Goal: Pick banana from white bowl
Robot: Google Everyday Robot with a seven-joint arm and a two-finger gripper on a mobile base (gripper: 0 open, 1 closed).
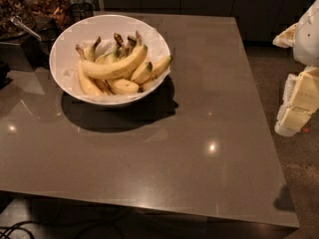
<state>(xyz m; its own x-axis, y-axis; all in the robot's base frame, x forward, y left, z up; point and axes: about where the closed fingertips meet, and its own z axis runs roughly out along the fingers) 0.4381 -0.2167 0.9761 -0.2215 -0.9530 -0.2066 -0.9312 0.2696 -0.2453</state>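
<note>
**While the banana lies in the white bowl, the gripper hangs far off to the bowl's right**

Where the white bowl stands on the brown table, toward the far left corner, a pile of yellow fruit fills it. The banana, the longest and gently curved, lies across the top of that pile near the bowl's middle. It runs from the bowl's left side up toward the far right rim, where its dark stem points. Under and around it lie shorter bananas, all inside the bowl; one at the bowl's right side reaches its dark tip to the rim. The bowl's shadow falls on the table at its near right side. Behind the bowl to the left stand containers of dark stuff, and a metal handle slants down toward the bowl. The gripper, cream and white, hangs well apart from the bowl, out to its right beyond the table's edge. It is fully open.
</note>
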